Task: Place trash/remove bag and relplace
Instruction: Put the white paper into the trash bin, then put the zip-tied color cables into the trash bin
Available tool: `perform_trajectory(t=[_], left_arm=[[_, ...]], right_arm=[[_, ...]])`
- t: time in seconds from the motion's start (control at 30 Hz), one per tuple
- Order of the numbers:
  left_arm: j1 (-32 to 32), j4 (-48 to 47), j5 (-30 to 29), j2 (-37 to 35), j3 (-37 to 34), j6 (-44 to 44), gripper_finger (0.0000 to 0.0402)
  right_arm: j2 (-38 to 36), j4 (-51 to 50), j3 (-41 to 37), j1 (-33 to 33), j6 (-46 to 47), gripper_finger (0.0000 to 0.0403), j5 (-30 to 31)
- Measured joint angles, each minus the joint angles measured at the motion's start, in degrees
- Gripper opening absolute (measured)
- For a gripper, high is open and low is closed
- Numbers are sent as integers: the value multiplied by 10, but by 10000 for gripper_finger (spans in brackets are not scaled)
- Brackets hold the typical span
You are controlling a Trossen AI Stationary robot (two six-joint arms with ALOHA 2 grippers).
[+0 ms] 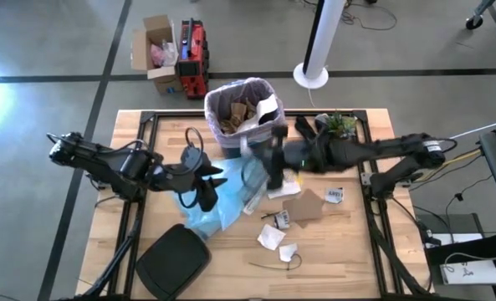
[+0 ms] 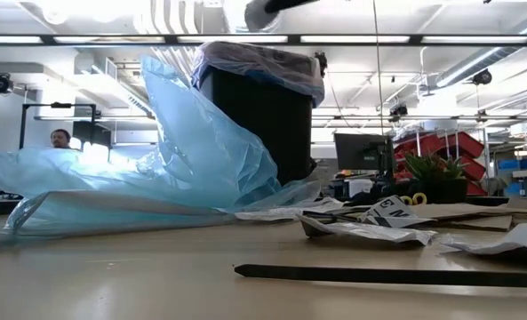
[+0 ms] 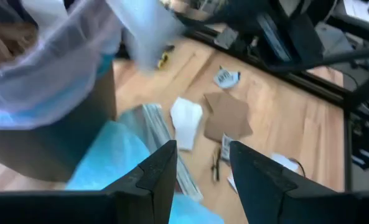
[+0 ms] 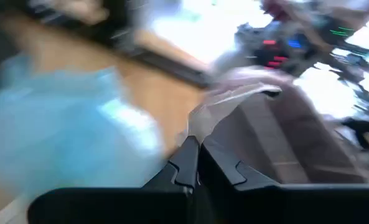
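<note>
The black bin [image 1: 239, 113] stands at the table's far edge, lined with the pinkish-white bag [image 2: 263, 62]; brown paper trash [image 1: 231, 117] lies inside. My right gripper [image 4: 198, 155] hovers just near of the bin, shut on a white paper scrap [image 4: 224, 106]. More trash lies on the table: a brown piece [image 1: 306, 206] and white scraps [image 1: 271, 237]. My left gripper [image 3: 203, 165] is open above a light blue plastic bag [image 1: 210, 209], with nothing between its fingers. My right gripper pinches the white scrap by its lower end [image 4: 200, 134], between the tips of its two shut fingers. The scrap stands out beyond the fingertips, lifted clear of the table, next to the bin's wall.
A black lid [image 1: 172, 259] lies at the near left. A dark strap [image 2: 379, 274] lies near the front edge. A potted plant [image 1: 338, 124] stands at the far right. The blue bag [image 2: 183, 151] heaps up in front of the bin.
</note>
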Motion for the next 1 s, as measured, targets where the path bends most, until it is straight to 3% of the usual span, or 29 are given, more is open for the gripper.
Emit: perform_trajectory(t=[0.2,0.33,0.43,0.53,0.73,1.0], left_arm=[[0,41,-12,21,0,16,130],[0,75,-7,49,-1,17,137],[0,102,-4,72,-1,17,146],[0,138,-3,96,-1,25,156],[0,208,4,143,-1,34,176],[0,245,3,191,-1,32,191]], right_arm=[[0,73,47,-107,68,0,1],[7,47,59,-161,153,17,-30],[8,38,57,-185,218,62,-81],[9,13,55,-196,254,123,-92],[-11,1,55,-194,235,222,-96],[-93,-65,55,-169,179,260,-96]])
